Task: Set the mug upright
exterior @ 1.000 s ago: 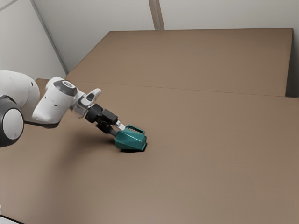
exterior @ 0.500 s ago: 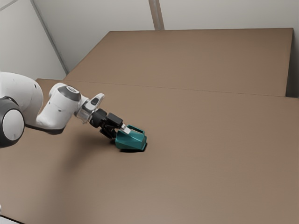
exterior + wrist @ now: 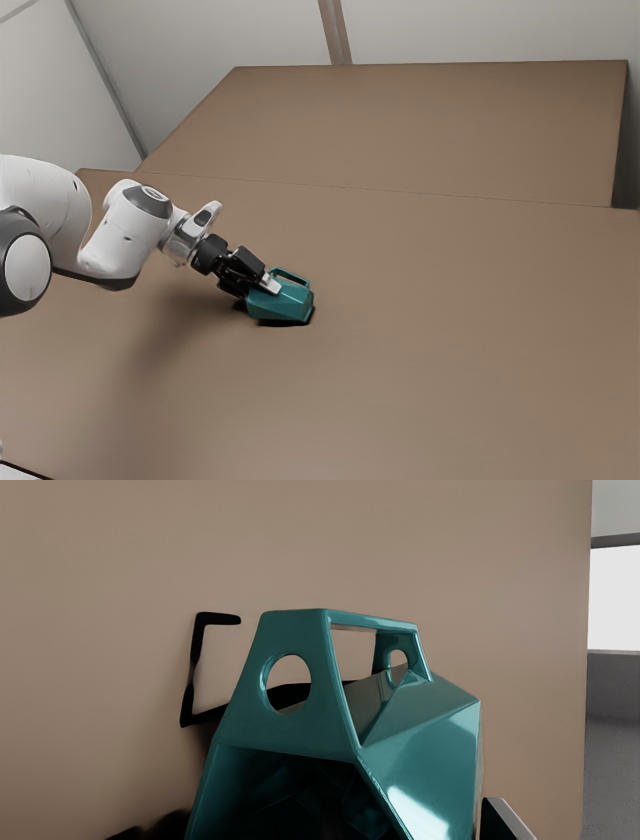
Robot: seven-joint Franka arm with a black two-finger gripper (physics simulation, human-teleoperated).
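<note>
Slightly lower has moved the black two-finger gripper [image 3: 263, 288] at the teal faceted mug [image 3: 284, 303] – mug still lies sideways, not upright; spread or pinching, I cannot tell.

Reading as a plain indoor room, simulator-rendered; can't tell which sort. Pale grey walls [image 3: 230, 50] are meeting in a corner toward the exterior view's left, a brown strip [image 3: 335, 32] is running along one of them, and a broad brown tabletop [image 3: 460, 340] is spreading out below. Past the table's edge, wrist view is showing a bright white panel [image 3: 615, 600] and a speckled grey surface [image 3: 612, 780].
</note>
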